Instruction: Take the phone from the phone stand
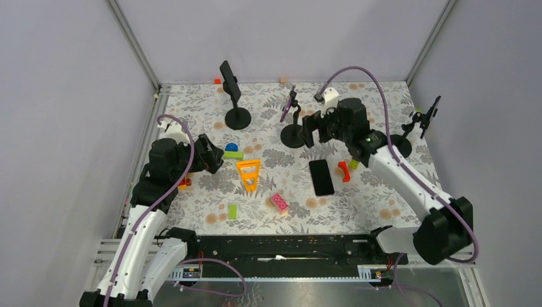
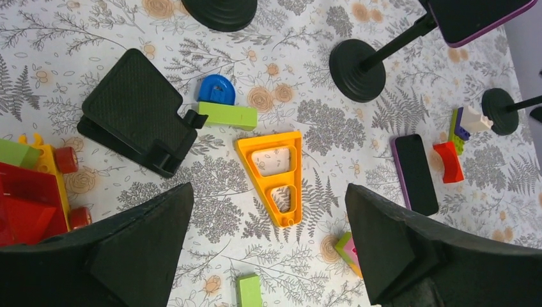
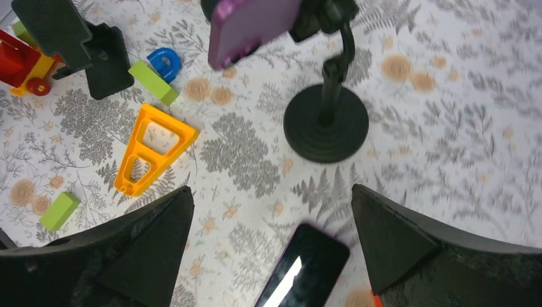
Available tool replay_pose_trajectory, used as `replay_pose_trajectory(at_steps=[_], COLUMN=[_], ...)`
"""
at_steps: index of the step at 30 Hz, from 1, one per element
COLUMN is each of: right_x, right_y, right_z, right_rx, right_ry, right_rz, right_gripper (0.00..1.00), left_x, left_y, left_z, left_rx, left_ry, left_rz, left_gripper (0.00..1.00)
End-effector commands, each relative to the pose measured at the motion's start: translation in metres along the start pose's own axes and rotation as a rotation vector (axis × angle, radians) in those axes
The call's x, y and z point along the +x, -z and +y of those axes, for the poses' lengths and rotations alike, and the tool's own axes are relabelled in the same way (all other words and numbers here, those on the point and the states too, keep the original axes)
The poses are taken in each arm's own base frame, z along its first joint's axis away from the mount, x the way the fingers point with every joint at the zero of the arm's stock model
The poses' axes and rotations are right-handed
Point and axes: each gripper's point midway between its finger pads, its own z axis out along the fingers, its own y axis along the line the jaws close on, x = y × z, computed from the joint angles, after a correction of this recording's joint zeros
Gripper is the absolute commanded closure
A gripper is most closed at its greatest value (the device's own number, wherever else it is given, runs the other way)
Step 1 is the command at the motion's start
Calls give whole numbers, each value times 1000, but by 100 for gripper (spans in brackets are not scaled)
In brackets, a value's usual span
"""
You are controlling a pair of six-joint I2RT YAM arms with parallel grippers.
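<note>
Top external view: the right gripper point(image 1: 313, 130) is seen just right of the middle phone stand point(image 1: 294, 136), and the left gripper point(image 1: 214, 155) is held well apart at the left, over the toys.
Task's thing: the purple-cased phone point(image 1: 289, 104) is clamped, tilted, at the head of that stand in the far middle of the table point(image 1: 383, 204).
Other stands: phones are also carried by a far-left stand point(image 1: 238, 118) and a far-right stand point(image 1: 422, 120); the middle one is judged the target, being nearest a gripper.
Right jaws: spread wide, with nothing held.
Left jaws: likewise wide and empty.
Step judged: approach; no grasp is made yet.
Alignment: in the right wrist view the phone point(image 3: 252, 25) is seen far of the finger gap and a little left, so the gripper is best raised until the phone's long edges are bracketed.
Grasp: the edges are to be pinched, not the screen.
Withdrawal: the phone is best drawn out along the clamp's own line.
Risk: the stand may be dragged or tipped.
Set-down: the flat phone point(image 1: 321, 177), near and right of the stand, is to be avoided.
</note>
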Motion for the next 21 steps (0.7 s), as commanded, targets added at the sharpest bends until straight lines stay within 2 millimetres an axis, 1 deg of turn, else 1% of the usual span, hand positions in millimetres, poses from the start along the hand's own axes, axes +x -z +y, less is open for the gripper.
replay_pose_trajectory(at_steps=[1, 4, 6, 8, 13, 16, 18, 21], right_x=[-37, -47, -49, -52, -48, -45, -45, -45], right_y=[-17, -33, -47, -56, -69, -71, -69, -63], right_z=[10, -4, -17, -27, -33, -35, -33, -31], right_rx=[-182, -199, -191, -178, -201, -192, -192, -172], right_ry=[142, 132, 125, 116, 128, 112, 74, 31], right_rz=[-47, -20, -6, 1, 32, 60, 63, 23], right_gripper=[0, 1, 0, 1, 4, 5, 6, 6], left_x=[4, 8, 10, 11, 14, 14, 14, 13], left_y=[2, 4, 5, 6, 5, 4, 3, 2], left_z=[-2, -2, -3, -5, -3, -3, -2, 2], left_rx=[29, 32, 41, 56, 47, 45, 38, 16], left_ry=[-32, -41, -56, -75, -81, -82, -83, -80], left_rz=[-2, -4, -3, 0, 8, 12, 10, 10], left_gripper=[1, 1, 1, 1, 1, 1, 1, 1])
